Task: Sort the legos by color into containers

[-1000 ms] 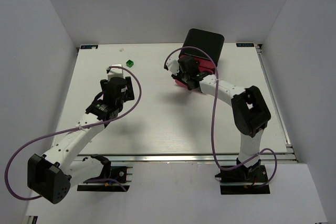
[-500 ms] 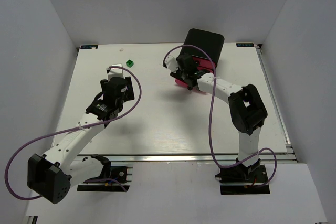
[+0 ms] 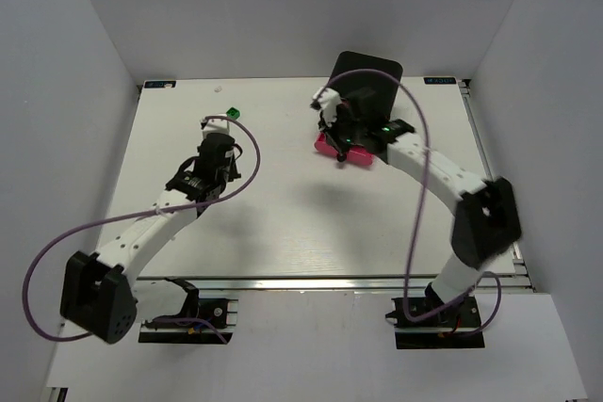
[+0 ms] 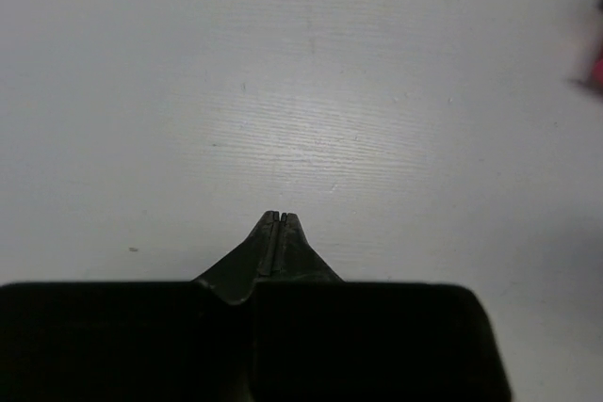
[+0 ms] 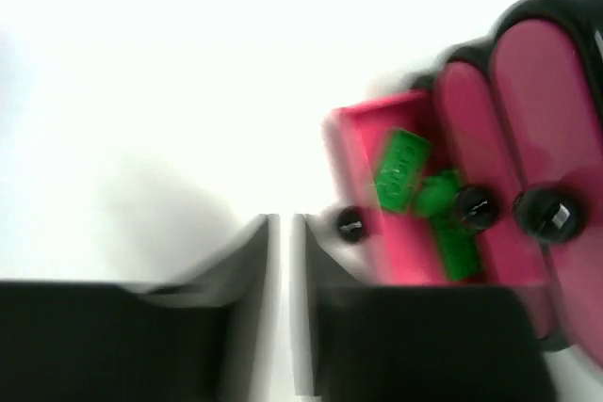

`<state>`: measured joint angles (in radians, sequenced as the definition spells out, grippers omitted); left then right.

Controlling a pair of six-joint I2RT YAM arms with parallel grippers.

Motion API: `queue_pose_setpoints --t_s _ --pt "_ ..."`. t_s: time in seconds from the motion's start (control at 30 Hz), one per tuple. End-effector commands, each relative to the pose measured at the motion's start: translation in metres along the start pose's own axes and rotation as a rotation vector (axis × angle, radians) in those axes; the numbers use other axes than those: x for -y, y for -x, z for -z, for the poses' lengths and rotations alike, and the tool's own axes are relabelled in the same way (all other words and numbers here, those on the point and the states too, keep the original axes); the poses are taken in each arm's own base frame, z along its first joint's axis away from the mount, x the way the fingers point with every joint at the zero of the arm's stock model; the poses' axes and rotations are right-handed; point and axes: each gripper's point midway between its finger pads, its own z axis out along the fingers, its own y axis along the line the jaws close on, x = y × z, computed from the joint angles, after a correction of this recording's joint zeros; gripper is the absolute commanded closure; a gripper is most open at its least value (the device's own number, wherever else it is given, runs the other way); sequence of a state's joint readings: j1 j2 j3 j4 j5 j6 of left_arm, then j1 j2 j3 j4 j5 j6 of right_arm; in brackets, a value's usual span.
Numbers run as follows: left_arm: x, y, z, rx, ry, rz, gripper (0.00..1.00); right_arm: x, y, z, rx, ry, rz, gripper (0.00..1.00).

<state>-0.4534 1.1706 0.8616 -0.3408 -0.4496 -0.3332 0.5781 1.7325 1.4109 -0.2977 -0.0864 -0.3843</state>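
The left pincer (image 4: pixel 273 218) is pressed shut on nothing above the bare surface (image 4: pixel 311 91). The right pincer (image 5: pixel 283 223), almost closed and empty, hangs just beside the pulled-out pink drawer (image 5: pixel 353 152), where green bricks (image 5: pixel 403 171) lie. Farther off, a green cube (image 3: pixel 233 114) sits loose. The likely next move is for the left pincer to open over it.

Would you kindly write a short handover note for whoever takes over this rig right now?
Left gripper: fingers shut, empty, over the white table.
Right gripper: fingers almost together, empty, beside the open magenta-pink drawer of the glossy black cabinet.
Done: green studded plastic bricks lie in that drawer.
Left: the small green plastic cube, loose on the table's far side, probably goes in next.
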Motion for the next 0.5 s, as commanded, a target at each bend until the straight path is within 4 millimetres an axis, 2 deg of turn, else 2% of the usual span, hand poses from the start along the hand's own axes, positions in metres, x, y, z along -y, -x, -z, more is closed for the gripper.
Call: queue_pose_setpoints --t_s 0.0,0.03,0.07,0.1,0.13,0.2,0.23,0.27,0.3,0.33,0.37,0.4,0.43,0.47 --pt "0.012 -0.011 -0.029 -0.105 -0.049 0.058 1.0 -0.071 0.029 0.081 0.226 0.418 -0.181 0.65" --pt "0.018 -0.011 -0.046 -0.143 -0.044 0.076 1.0 -0.078 0.036 0.104 0.282 0.447 -0.166 0.47" --pt "0.019 -0.015 -0.057 -0.173 -0.039 0.085 1.0 -0.082 0.034 0.115 0.307 0.492 -0.171 0.27" --pt "0.017 -0.015 -0.069 -0.201 -0.033 0.124 0.96 -0.084 0.025 0.122 0.31 0.508 -0.185 0.21" --pt "0.022 -0.018 -0.092 -0.253 -0.025 0.135 0.8 -0.08 0.029 0.141 0.358 0.508 -0.174 0.19" --pt "0.023 -0.023 -0.115 -0.331 -0.033 0.19 0.62 -0.087 0.026 0.161 0.422 0.546 -0.185 0.2" --pt "0.031 -0.021 -0.139 -0.359 -0.042 0.208 0.46 -0.087 0.023 0.171 0.453 0.564 -0.182 0.24" --pt "0.035 -0.021 -0.15 -0.378 -0.056 0.219 0.41 -0.086 0.021 0.174 0.466 0.555 -0.18 0.35" --pt "0.041 -0.025 -0.157 -0.416 -0.062 0.239 0.36 -0.087 0.019 0.18 0.479 0.546 -0.171 0.4" --pt "0.044 -0.002 -0.169 -0.382 -0.072 0.271 0.29 -0.079 0.017 0.184 0.488 0.522 -0.176 0.44" --pt "0.042 -0.014 -0.186 -0.422 -0.054 0.299 0.27 -0.079 0.017 0.187 0.493 0.528 -0.174 0.47" --pt "0.044 -0.013 -0.192 -0.431 -0.048 0.312 0.26 -0.076 0.016 0.189 0.496 0.527 -0.178 0.48" --pt "0.042 0.009 -0.202 -0.39 -0.035 0.34 0.25 -0.076 0.015 0.19 0.498 0.534 -0.181 0.48" --pt "0.036 0.0 -0.216 -0.41 0.001 0.358 0.24 -0.078 0.015 0.192 0.501 0.553 -0.182 0.48"
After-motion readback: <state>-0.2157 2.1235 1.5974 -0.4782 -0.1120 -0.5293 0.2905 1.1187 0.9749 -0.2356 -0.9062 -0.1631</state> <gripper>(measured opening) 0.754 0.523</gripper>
